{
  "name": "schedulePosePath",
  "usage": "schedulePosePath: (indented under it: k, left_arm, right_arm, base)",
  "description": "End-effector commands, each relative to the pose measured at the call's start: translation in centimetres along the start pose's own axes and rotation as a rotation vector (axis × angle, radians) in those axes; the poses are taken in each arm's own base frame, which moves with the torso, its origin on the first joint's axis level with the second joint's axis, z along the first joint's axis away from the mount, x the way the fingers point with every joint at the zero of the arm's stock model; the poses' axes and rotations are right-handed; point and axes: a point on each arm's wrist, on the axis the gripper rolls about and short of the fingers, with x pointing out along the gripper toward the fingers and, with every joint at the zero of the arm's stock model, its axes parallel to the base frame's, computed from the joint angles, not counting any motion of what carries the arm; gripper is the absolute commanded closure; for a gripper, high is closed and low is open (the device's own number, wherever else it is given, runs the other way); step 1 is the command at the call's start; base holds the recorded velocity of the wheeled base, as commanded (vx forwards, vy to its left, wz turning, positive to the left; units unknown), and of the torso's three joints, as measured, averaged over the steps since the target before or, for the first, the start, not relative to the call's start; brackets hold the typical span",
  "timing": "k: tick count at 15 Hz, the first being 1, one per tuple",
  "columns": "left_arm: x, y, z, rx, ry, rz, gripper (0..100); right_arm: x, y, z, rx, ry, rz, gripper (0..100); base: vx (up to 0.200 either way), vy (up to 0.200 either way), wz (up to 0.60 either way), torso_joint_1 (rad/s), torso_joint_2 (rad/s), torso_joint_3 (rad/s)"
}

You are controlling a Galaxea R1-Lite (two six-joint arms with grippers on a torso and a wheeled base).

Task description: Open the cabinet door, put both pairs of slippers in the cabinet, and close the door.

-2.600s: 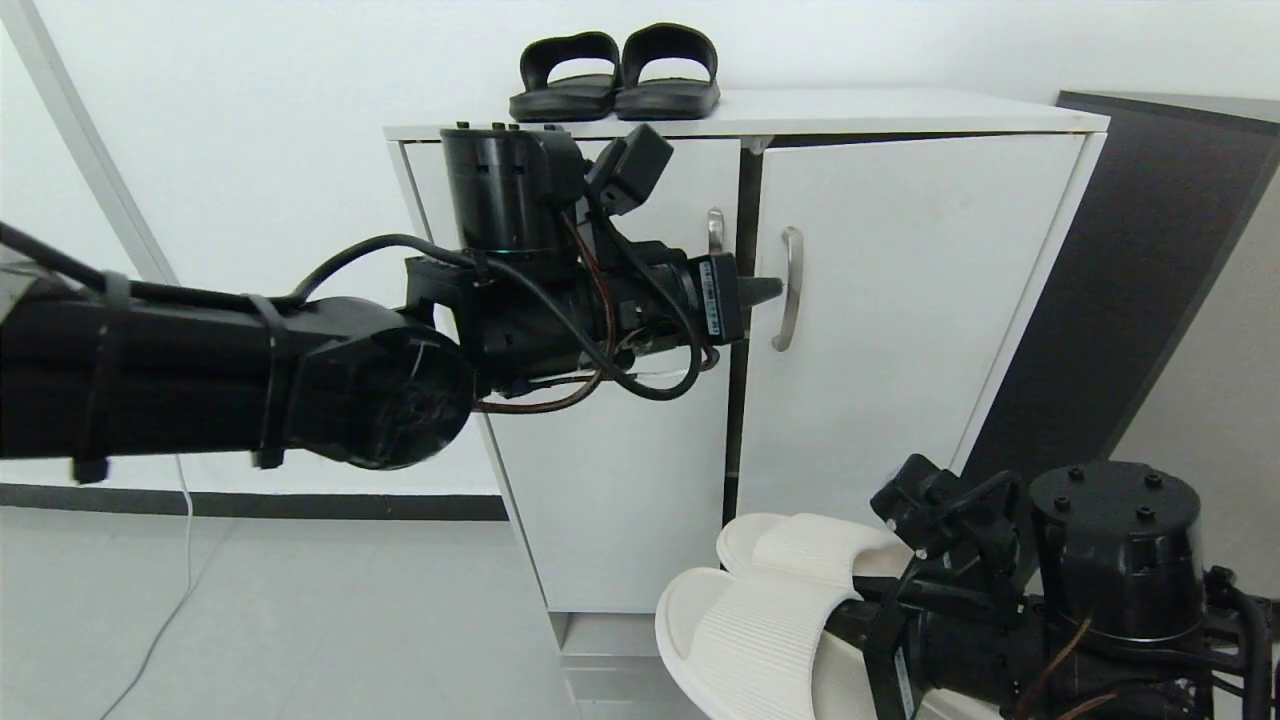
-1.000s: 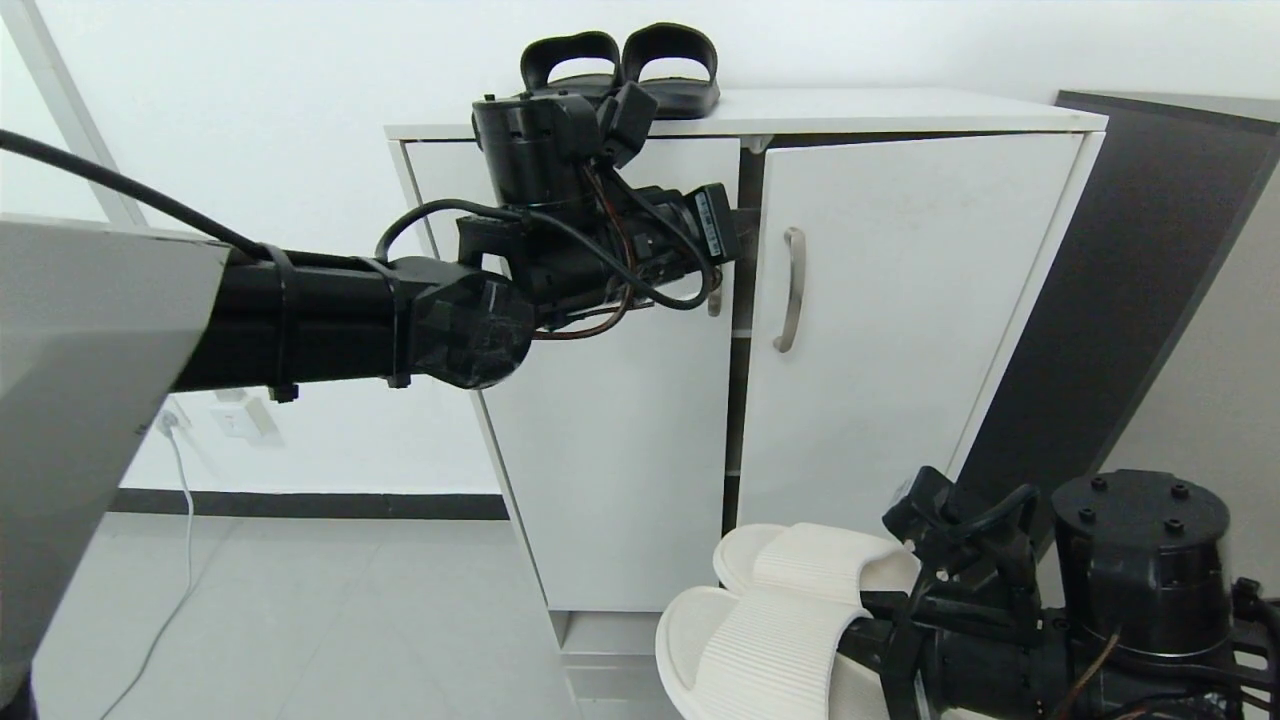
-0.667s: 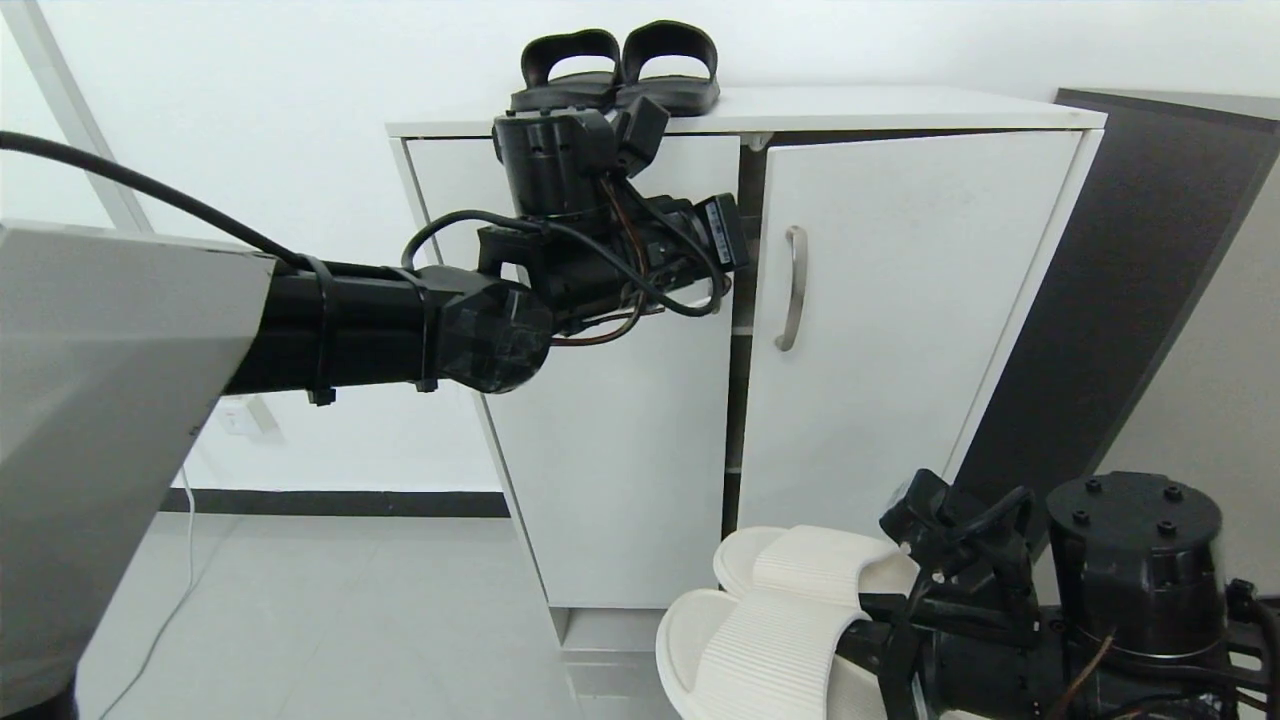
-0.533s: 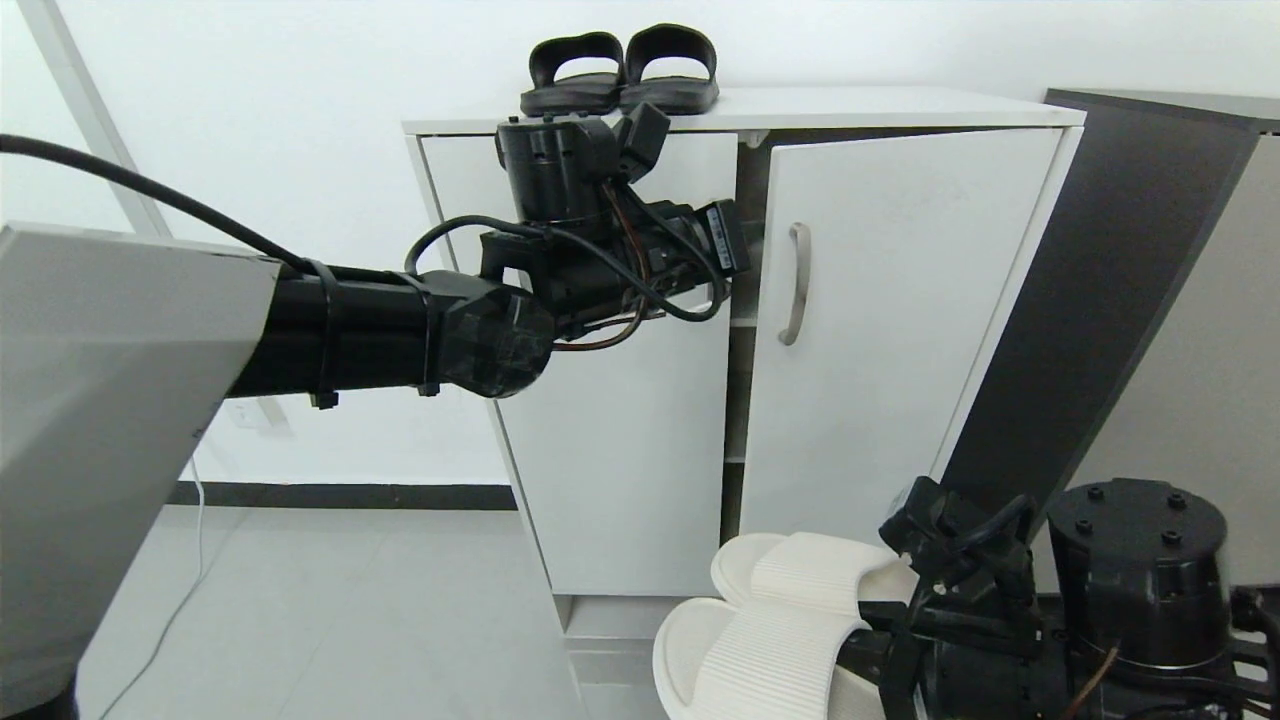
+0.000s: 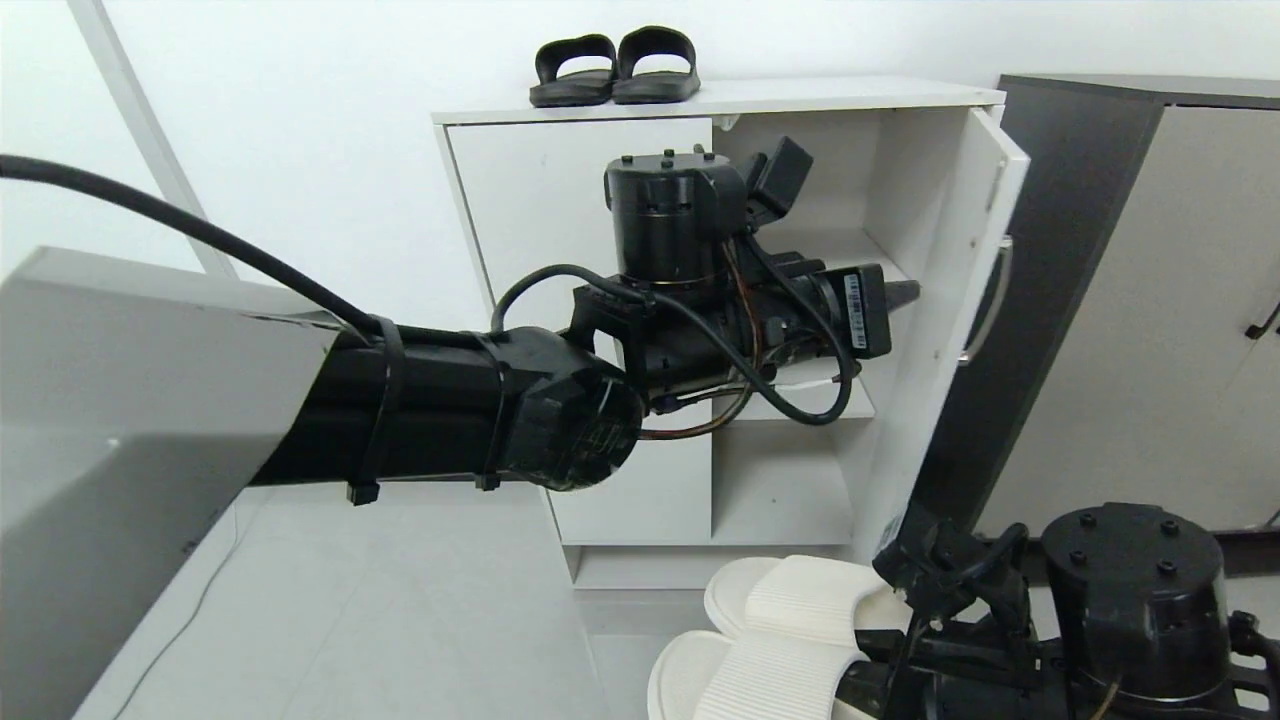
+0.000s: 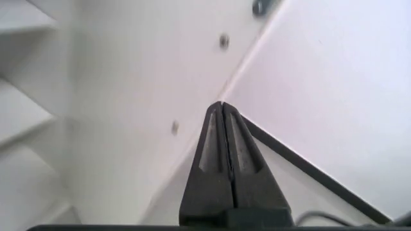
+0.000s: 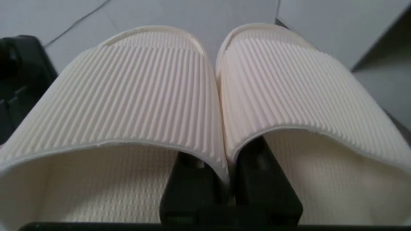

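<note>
Right door [image 5: 945, 340] swung wide and shelves [image 5: 790, 405] exposed, the white cabinet [image 5: 820, 95] stands open. The left gripper [image 5: 908, 292], fingers pressed together, is just beside the door's inner face. Low in front of the cabinet, the right gripper [image 7: 225, 192] pinches the white slippers [image 5: 790, 620] side by side. The black slippers [image 5: 612, 70] sit on the cabinet top, near its left rear edge.

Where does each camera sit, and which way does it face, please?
Head: on the head, facing down at the cabinet; left arm and right arm show.
Left wrist: behind the shut left claw, facing the open door.
Right wrist: behind the right claw, facing the white slippers it grips.
Shared: head and right wrist show the white slippers.
</note>
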Motion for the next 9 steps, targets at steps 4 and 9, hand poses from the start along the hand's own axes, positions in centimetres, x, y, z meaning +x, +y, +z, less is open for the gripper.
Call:
schedulePosePath:
  k: [4, 9]
  left_arm:
    - [-2.6, 2.1, 2.1, 0.033, -0.106, 0.142, 100]
    - [-12.3, 2.5, 5.8, 0.166, -0.223, 0.561, 100]
  right_arm:
    - [0.8, -1.1, 0.8, 0.02, -0.019, -0.054, 100]
    - [4.9, -5.2, 3.1, 0.146, -0.084, -0.481, 100]
  base:
    - [0.0, 0.0, 0.0, 0.0, 0.0, 0.0]
    - [0.0, 0.0, 0.0, 0.0, 0.0, 0.0]
